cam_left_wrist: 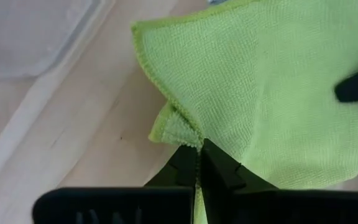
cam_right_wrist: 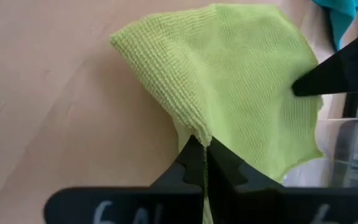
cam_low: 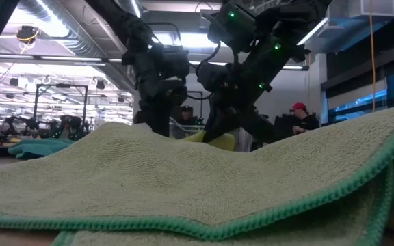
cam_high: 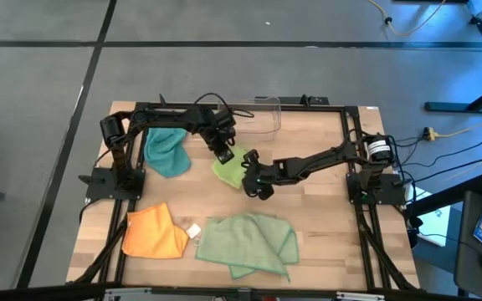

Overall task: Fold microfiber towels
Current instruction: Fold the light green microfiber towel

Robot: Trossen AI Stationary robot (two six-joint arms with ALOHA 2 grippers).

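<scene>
The lime green towel (cam_high: 229,168) is at the table's middle, held between both grippers. My left gripper (cam_high: 224,156) is shut on its far side and my right gripper (cam_high: 247,174) is shut on its right side. The teal towel (cam_high: 166,150) lies bunched at the far left. The orange towel (cam_high: 153,232) lies at the near left. The larger pale sage green towel (cam_high: 250,243) lies rumpled at the near middle and fills the low view (cam_low: 183,178). My left gripper pinches the lime towel's hemmed edge (cam_left_wrist: 188,138) between its two shut fingers, where the edge puckers into a small fold. The cloth spreads away beyond the fingertips. My right gripper pinches a folded ridge of the lime towel (cam_right_wrist: 197,132) between its two shut fingers. The cloth fans out beyond the fingertips, slack.
A clear plastic bin (cam_high: 262,114) stands at the far edge behind the grippers. A small white tag (cam_high: 192,230) lies beside the orange towel. People show in the room beyond the table (cam_low: 299,119).
</scene>
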